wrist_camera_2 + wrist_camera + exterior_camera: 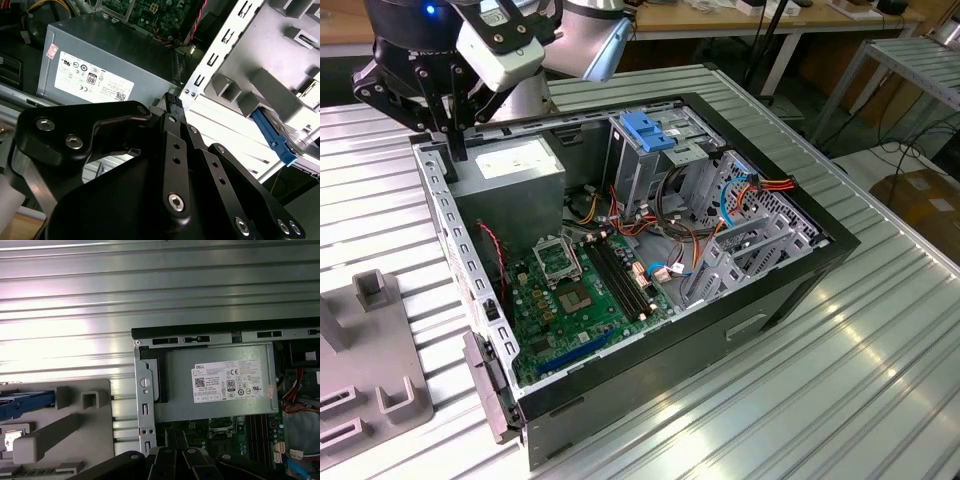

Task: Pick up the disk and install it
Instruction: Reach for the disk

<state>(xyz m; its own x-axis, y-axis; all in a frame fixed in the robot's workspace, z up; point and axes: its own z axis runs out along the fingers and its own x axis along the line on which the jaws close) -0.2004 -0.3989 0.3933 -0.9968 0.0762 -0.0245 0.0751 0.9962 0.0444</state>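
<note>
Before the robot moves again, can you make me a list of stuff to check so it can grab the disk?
1. Gripper free: ok, the gripper is shut with nothing in it.
2. Disk ready: ok, the disk rests in the grey holder, untouched.
3. Gripper above the disk: not ok, it hangs over the computer case corner, beside the power supply.
4. Case open: ok, the motherboard shows.
5. Free bay in the drive cage: cannot tell.
</note>
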